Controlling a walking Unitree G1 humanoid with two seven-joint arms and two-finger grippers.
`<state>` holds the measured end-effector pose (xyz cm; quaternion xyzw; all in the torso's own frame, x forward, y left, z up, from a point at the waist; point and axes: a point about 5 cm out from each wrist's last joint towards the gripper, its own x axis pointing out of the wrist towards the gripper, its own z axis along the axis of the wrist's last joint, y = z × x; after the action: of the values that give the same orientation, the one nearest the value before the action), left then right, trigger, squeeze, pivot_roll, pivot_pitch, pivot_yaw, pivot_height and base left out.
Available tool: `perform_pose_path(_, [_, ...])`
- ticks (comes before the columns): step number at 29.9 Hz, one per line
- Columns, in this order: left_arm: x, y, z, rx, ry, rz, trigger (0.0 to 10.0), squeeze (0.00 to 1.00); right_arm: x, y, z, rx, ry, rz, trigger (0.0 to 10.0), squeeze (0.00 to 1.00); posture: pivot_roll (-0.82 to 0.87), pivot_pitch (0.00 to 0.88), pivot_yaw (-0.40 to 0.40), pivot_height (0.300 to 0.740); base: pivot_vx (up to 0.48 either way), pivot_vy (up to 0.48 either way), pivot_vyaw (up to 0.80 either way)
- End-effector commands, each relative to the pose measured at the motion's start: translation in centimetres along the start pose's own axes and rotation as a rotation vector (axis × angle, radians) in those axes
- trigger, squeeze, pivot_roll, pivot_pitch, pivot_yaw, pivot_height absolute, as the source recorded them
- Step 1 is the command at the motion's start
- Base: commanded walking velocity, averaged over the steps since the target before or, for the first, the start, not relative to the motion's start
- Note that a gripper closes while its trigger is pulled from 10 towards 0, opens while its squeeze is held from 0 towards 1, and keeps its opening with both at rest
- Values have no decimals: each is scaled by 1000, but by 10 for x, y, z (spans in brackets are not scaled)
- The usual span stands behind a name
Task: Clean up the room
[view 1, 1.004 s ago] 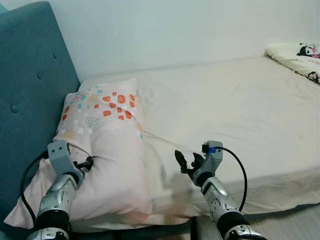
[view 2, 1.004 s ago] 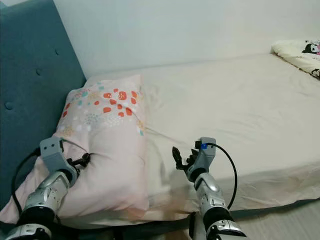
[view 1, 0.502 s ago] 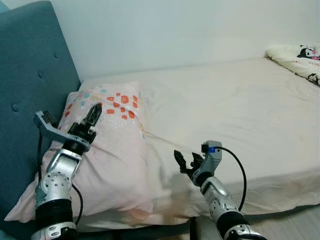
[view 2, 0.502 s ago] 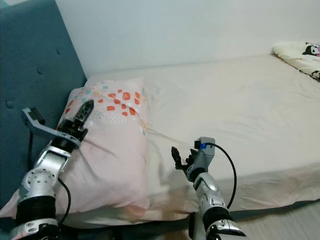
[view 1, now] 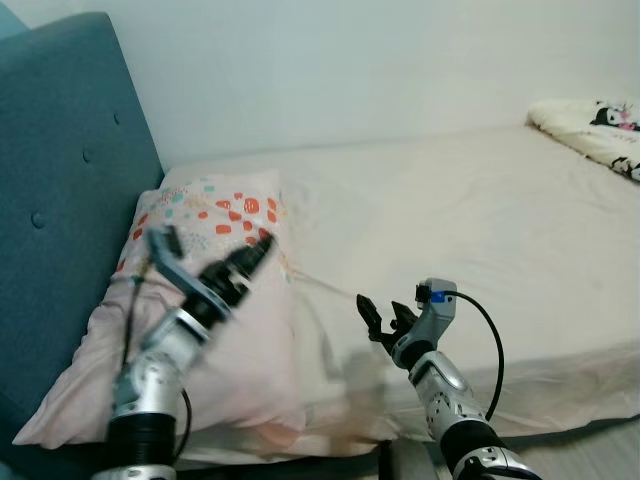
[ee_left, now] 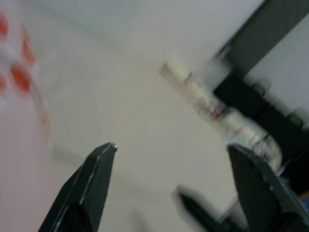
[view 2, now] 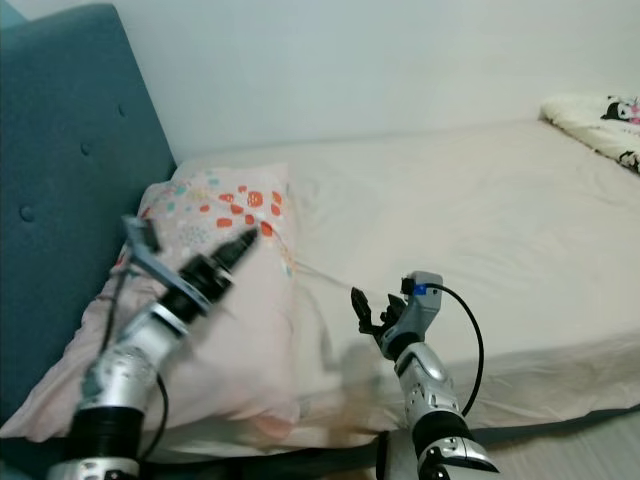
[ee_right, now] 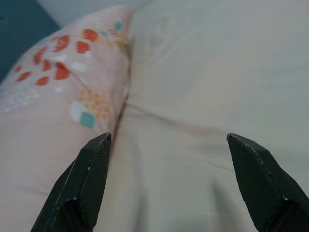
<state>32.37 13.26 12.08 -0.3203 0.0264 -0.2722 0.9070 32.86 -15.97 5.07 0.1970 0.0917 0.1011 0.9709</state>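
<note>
A pink pillow (view 1: 225,310) with orange and teal spots lies at the head of the bed, against the teal headboard (view 1: 60,190). My left gripper (view 1: 257,252) hovers above the pillow's middle and points across the bed. In the blurred left wrist view its fingers (ee_left: 94,179) stand wide apart, open and empty. My right gripper (view 1: 381,316) is open and empty too, low over the cream sheet (view 1: 460,220) just right of the pillow, near the bed's front edge. The right wrist view looks between its fingers (ee_right: 91,174) at the pillow (ee_right: 53,106) and the sheet (ee_right: 203,96).
A folded blanket (view 1: 595,120) with a cartoon print lies at the far right end of the bed. A white wall runs behind the bed. A strip of grey floor (view 1: 600,450) shows at the lower right, below the mattress edge.
My left arm has lifted off the pillow's near left side and swung right, over the pillow's middle. The right gripper has hardly moved. The camera has shifted a little.
</note>
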Motion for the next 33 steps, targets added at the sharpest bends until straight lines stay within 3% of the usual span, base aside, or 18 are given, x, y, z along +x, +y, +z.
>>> perform_pose_path(1, [-7, 11, -20, 31, 75, 60, 10000, 0, -3, -4, -5, 20, 21, -28, 10000, 0, 14, 23, 23, 615, 0, 0, 0])
perform_pose_path(5, [-14, 21, -36, 37, 123, 114, 10000, 0, -8, -12, -10, 25, 41, -59, 10000, 0, 9, 26, 27, 630, 0, 0, 0])
perform_pose_path(12, [-18, 23, -45, 14, 111, 123, 10000, 0, -30, -38, -32, 10, 141, -173, 10000, 0, 12, 29, 29, 660, 0, 0, 0])
perform_pose_path(22, [-29, 41, -55, 3, 144, 204, 10000, 0, -42, -47, -43, 5, 185, -215, 10000, 0, 11, 34, 34, 690, 0, 0, 0])
perform_pose_path(27, [-42, 55, -66, 1, 181, 278, 10000, 0, -50, -54, -50, -12, 227, -259, 10000, 0, 14, 33, 37, 710, 0, 0, 0])
perform_pose_path(30, [-76, 78, -88, 27, 291, 434, 10000, 0, -69, -67, -67, -55, 326, -335, 10000, 0, 20, 31, 34, 725, 0, 0, 0])
perform_pose_path(31, [-76, 78, -88, 27, 291, 434, 10000, 0, -69, -67, -67, -55, 326, -335, 10000, 0, 20, 31, 34, 725, 0, 0, 0])
perform_pose_path(32, [-98, 87, -101, 24, 363, 519, 10000, 0, -80, -73, -76, -61, 376, -374, 10000, 0, 19, 31, 34, 735, 0, 0, 0])
perform_pose_path(33, [-106, 89, -106, 16, 392, 552, 10000, 0, -85, -76, -79, -63, 397, -388, 10000, 0, 17, 31, 35, 740, 0, 0, 0])
